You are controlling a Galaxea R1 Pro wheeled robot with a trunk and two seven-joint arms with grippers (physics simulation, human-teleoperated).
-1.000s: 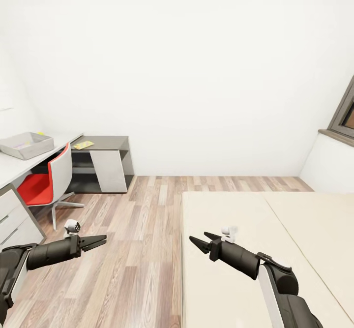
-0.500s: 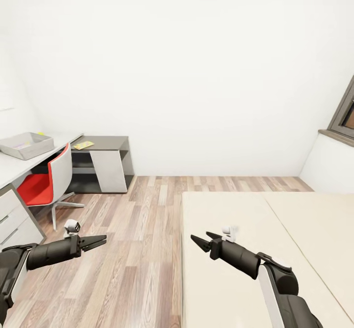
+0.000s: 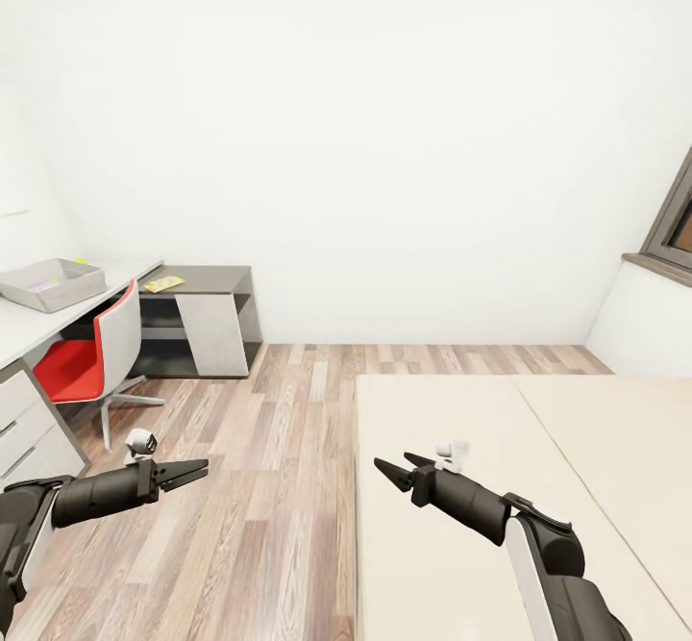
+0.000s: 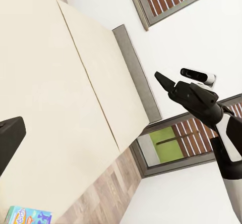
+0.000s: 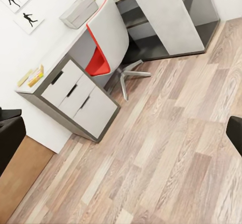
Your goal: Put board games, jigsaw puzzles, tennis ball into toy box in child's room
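Stock: toy box (image 3: 53, 283) on table (image 3: 24, 326); one board game (image 4: 27, 216) on bed (image 3: 437, 410). Left gripper (image 3: 187, 473), right gripper (image 3: 392, 470) spread, empty. We judge transfer incomplete.

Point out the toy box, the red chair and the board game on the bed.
toy box (image 3: 53, 285): head view, on its grey front wall.
red chair (image 3: 67, 368): head view, on the red seat.
board game (image 4: 27, 216): left wrist view, on its light blue lid.

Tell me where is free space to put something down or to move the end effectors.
The beige bed top ahead of the right end effector is bare. The wood floor between bed and red chair is open. The desk is crowded by the grey toy box.
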